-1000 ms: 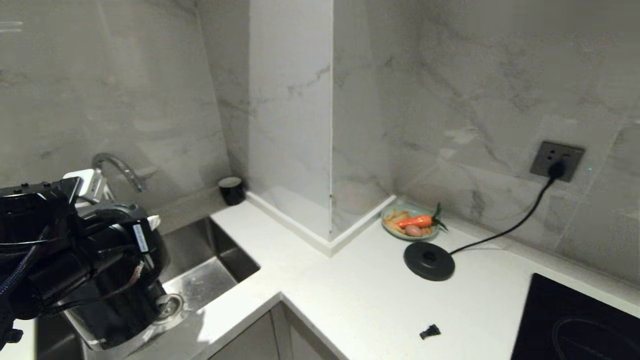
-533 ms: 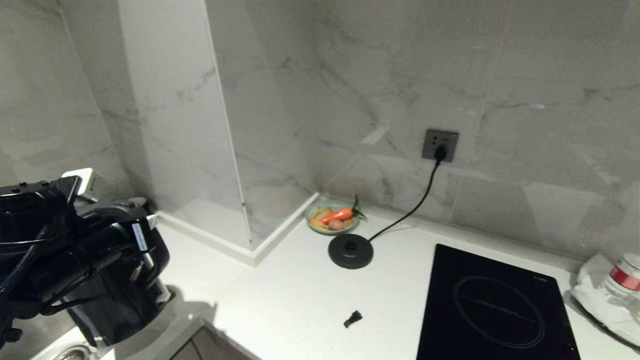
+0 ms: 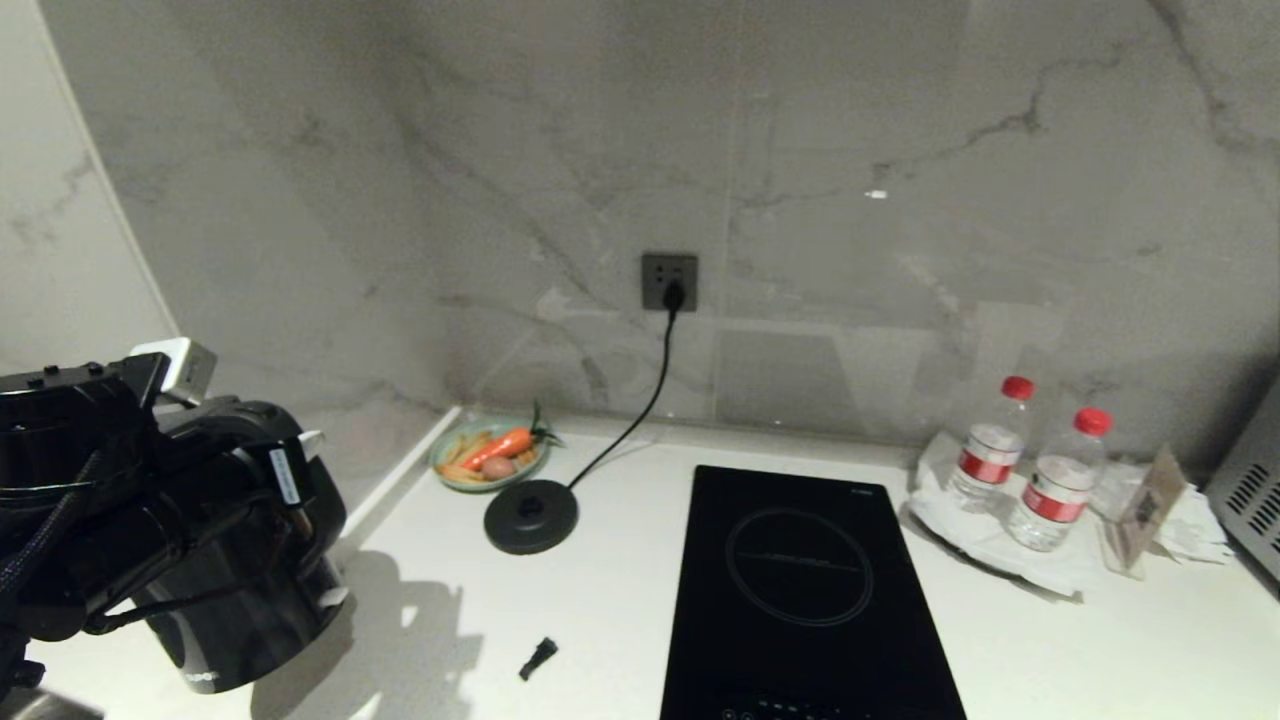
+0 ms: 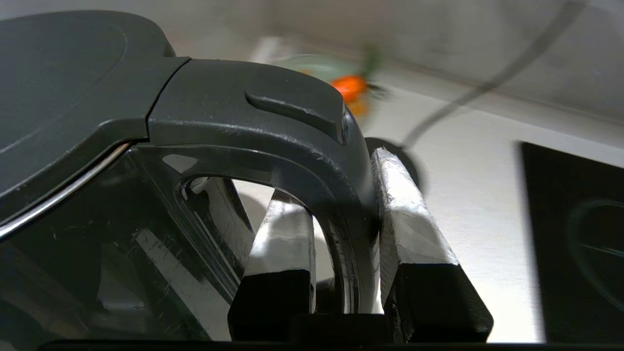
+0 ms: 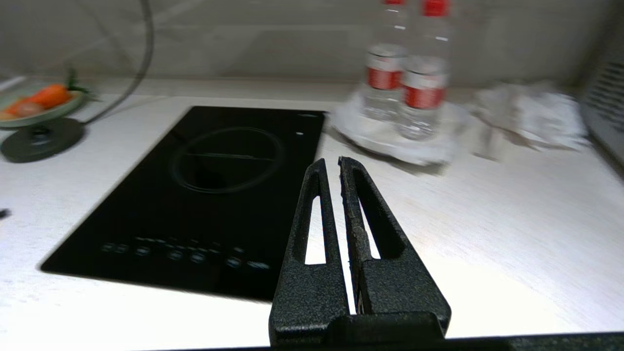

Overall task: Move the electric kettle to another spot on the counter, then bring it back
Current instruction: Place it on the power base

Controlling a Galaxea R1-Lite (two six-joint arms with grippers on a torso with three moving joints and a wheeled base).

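The electric kettle (image 3: pixel 245 610), glossy black, is at the lower left of the head view over the white counter (image 3: pixel 600 600). My left gripper (image 3: pixel 312 520) is shut on its loop handle (image 4: pixel 312 146). In the left wrist view one white-taped finger (image 4: pixel 285 234) sits inside the loop and the other outside, with the gripper (image 4: pixel 341 180) clamped across the handle under the lid (image 4: pixel 63 83). I cannot tell whether the kettle's bottom touches the counter. My right gripper (image 5: pixel 330 165) is shut and empty, high over the counter beside the hob.
The round black power base (image 3: pixel 531 516) lies corded to a wall socket (image 3: pixel 669 281), with a plate of vegetables (image 3: pixel 490 455) behind it. A black hob (image 3: pixel 800 590) fills the middle. Two water bottles (image 3: pixel 990 445) stand on paper at the right. A small black piece (image 3: pixel 538 658) lies near the front.
The whole view has swung right: sink, tap and cup have left the picture, and the hob and bottles have come in. The kettle stays in my left gripper's hold.
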